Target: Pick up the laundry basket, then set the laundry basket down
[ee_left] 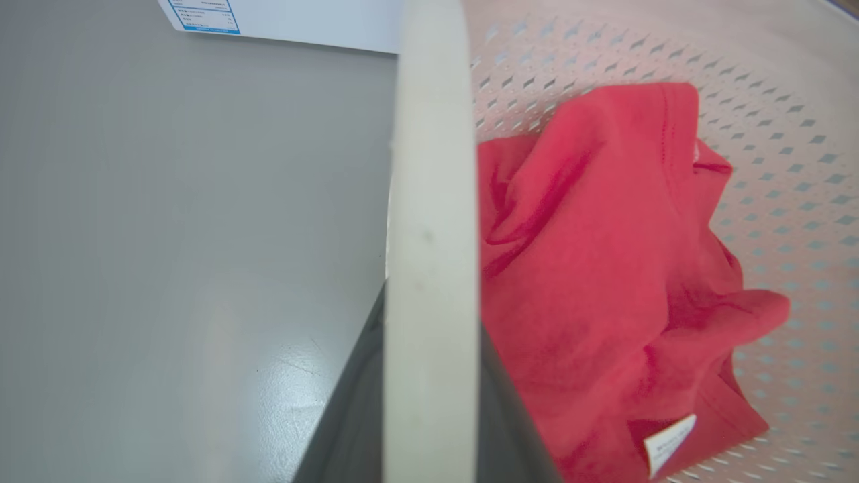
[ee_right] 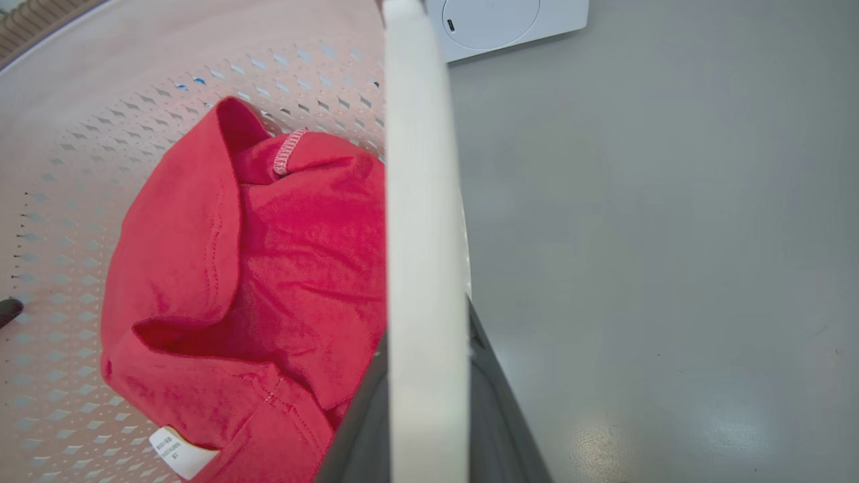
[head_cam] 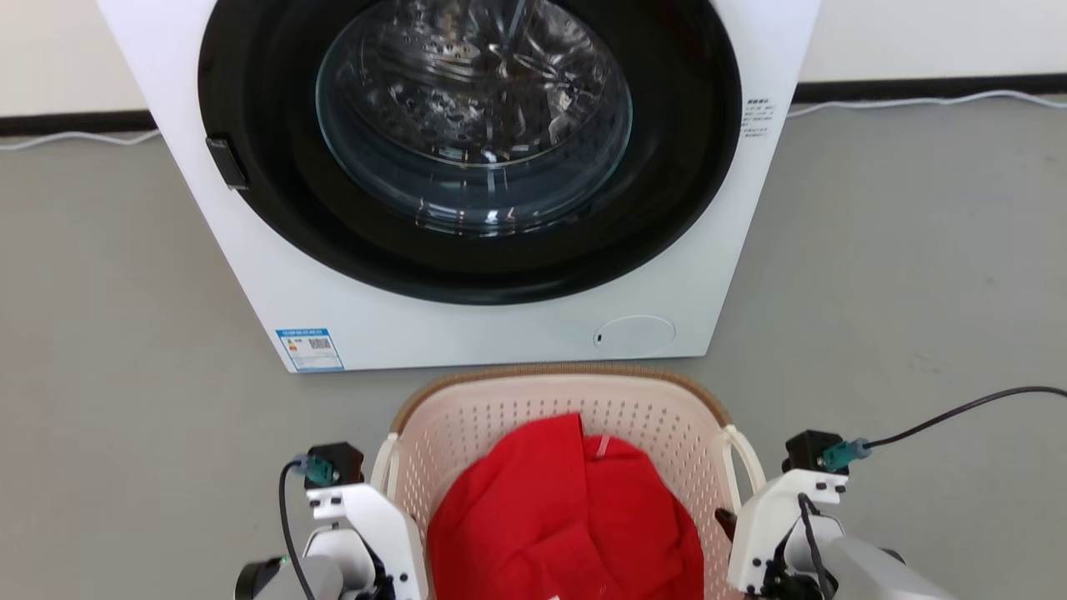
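Observation:
The laundry basket, cream and perforated with a brown rim, sits low in the head view just before the washing machine, a red garment heaped inside. My left gripper is at its left loop handle and my right gripper at its right loop handle. The left wrist view has the white handle running up between my left gripper's dark fingers, which are shut on it. My right gripper clamps the other handle the same way. Whether the basket is off the floor I cannot tell.
A white front-loading washing machine with a dark round door stands directly behind the basket. Grey floor spreads to both sides. A white cable runs along the back wall, and a black cable trails from my right wrist.

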Robot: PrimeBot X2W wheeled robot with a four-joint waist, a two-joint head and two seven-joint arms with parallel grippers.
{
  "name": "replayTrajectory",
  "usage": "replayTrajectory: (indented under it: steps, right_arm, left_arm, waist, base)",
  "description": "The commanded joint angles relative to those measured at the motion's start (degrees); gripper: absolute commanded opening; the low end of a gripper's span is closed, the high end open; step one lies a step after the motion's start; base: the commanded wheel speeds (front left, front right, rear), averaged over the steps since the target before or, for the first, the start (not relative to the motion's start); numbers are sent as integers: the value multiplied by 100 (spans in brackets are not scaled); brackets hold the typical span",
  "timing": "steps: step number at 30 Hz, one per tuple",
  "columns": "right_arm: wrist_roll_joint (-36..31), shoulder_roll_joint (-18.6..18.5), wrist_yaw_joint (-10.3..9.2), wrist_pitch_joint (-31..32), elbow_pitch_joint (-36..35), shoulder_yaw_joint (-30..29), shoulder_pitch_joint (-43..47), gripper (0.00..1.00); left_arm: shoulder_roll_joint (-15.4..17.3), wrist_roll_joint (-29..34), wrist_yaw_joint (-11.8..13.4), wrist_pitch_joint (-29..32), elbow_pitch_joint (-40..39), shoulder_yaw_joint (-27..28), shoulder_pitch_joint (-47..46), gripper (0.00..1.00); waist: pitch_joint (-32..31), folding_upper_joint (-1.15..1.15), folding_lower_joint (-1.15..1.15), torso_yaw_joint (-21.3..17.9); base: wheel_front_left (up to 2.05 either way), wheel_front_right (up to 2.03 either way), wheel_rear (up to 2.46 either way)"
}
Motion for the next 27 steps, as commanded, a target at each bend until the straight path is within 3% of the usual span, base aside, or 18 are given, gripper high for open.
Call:
replayTrajectory:
  steps: [1, 27]
  right_arm:
    - [28, -120, 59, 44, -23, 72, 58, 0]
    - [170, -208, 59, 219, -122, 251, 124, 0]
  left_arm:
    - [232, -73, -56, 36, -65, 103, 34, 0]
    - [221, -376, 43, 175, -123, -112, 221, 0]
  waist:
    - [-91, 0, 0, -12]
    - [-251, 0, 0, 7]
  base:
    - [0, 0, 0]
    - [0, 0, 0]
